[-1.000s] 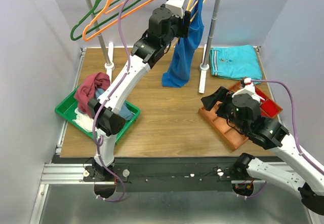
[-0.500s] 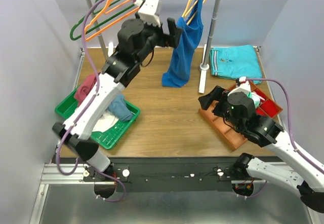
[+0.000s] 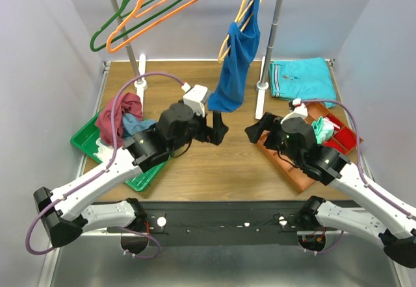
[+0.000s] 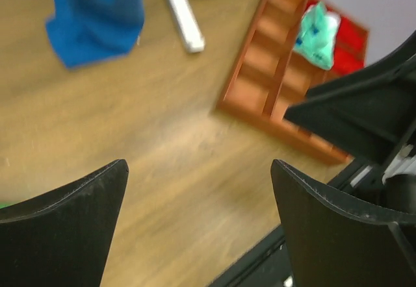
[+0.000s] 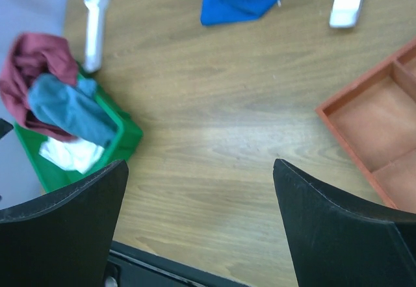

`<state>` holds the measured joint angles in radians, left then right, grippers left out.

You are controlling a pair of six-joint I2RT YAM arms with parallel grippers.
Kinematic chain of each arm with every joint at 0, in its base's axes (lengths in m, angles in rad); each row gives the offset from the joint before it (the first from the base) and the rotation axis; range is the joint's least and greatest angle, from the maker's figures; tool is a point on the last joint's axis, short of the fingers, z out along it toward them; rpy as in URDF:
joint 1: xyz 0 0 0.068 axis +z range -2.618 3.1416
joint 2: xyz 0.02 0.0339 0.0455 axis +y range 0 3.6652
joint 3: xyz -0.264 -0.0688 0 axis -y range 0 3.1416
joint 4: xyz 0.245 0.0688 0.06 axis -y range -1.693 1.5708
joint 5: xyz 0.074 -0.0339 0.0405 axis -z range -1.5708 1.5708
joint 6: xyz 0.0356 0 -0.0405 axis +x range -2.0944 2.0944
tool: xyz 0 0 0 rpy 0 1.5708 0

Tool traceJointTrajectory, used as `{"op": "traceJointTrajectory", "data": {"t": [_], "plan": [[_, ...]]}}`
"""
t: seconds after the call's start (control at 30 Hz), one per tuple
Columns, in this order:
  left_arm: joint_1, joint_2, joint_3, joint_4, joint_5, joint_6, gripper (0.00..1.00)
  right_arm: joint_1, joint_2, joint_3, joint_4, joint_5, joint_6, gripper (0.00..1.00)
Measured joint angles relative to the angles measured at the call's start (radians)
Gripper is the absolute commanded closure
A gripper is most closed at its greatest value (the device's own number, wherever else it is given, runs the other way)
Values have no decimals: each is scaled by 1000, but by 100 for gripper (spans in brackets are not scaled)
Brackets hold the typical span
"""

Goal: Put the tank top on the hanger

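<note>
You had brought the left gripper [image 3: 218, 128] down from the rail, away from the garment, to hang well above the table [image 3: 195, 163]; the tank top [image 3: 235, 66] was left hanging from the yellow hanger [image 3: 246, 2] on its own, hem low near the wood, so the placing looked finished; the left jaws stood wide apart, empty; the right gripper [image 3: 255, 131] likewise gaped, touching nothing.

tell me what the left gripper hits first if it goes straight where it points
Most likely the bare wooden table, just short of the orange tray. The right gripper sits off to one side, though depth is unclear.
</note>
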<state>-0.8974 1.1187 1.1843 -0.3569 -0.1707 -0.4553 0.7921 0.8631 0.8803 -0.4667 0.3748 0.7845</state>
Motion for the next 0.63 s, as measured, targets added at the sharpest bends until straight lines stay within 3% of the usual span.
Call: {"op": "traceJointTrajectory", "data": {"t": [0.2, 0.63], "plan": [[-68, -101, -223, -82, -62, -79, 1, 0, 10, -80, 17, -49, 0, 0], [-78, -289, -390, -124, -196, -202, 1, 0, 12, -111, 117, -23, -6, 0]]}}
